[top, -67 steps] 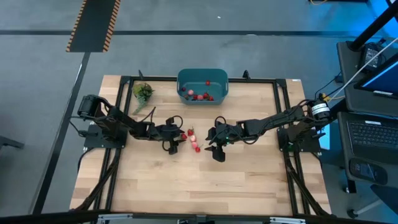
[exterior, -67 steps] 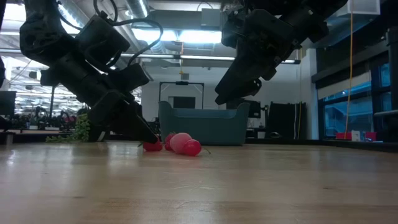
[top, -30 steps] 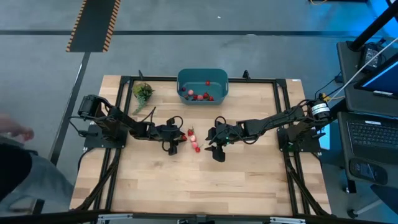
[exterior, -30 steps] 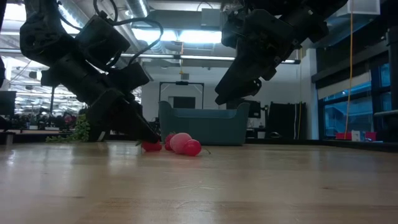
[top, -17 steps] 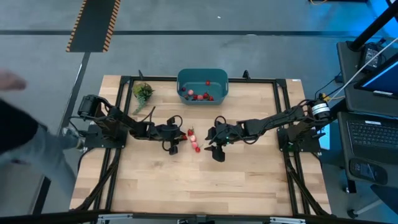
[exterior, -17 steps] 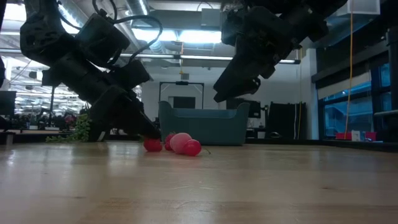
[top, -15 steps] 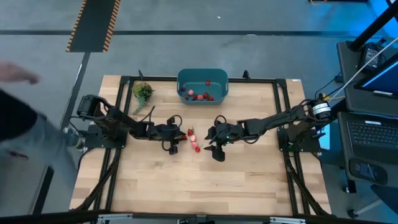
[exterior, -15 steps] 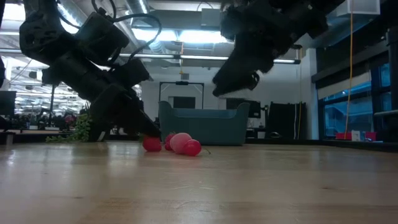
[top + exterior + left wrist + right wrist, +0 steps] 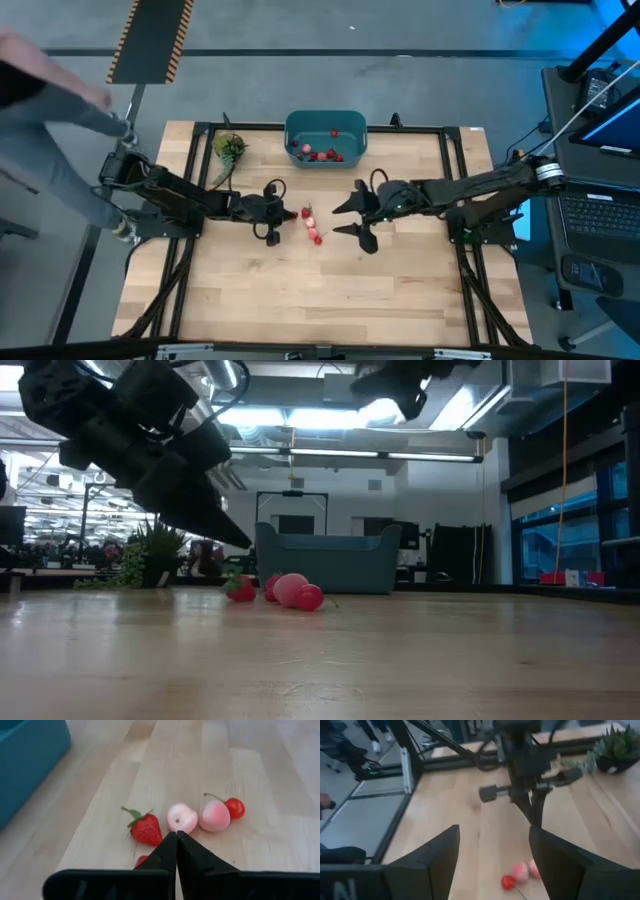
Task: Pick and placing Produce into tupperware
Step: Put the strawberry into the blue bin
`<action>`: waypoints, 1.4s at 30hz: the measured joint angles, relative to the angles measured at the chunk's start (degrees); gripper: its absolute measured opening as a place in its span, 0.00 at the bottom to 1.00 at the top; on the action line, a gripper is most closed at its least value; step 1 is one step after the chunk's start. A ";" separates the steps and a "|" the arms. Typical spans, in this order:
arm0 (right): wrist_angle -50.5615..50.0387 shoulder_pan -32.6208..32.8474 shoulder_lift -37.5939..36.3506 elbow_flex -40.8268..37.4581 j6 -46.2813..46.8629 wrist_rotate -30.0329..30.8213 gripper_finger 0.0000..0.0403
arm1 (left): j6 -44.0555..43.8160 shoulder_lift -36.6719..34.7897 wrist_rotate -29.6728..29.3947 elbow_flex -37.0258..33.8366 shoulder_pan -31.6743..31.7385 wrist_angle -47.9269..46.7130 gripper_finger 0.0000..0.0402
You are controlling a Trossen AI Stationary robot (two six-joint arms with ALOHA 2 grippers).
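Produce [image 9: 312, 227]: loose cluster on the bench [image 9: 400, 300] short of the tupperware [image 9: 326, 137]; left pincer [image 9: 176, 840] pressed together and empty just above it, so spread it first, then straddle one strawberry [image 9: 146, 828]; right pincer [image 9: 352, 217] spread, waiting nearby.

arms [image 9: 180, 197]: dark, jointed | black looped cables | end effector fingers [image 9: 192, 857]: black, tapered
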 joint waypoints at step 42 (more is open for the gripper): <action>-4.69 2.67 -1.28 0.00 -0.17 0.10 0.60 | -4.50 13.37 2.79 0.07 4.54 7.26 0.59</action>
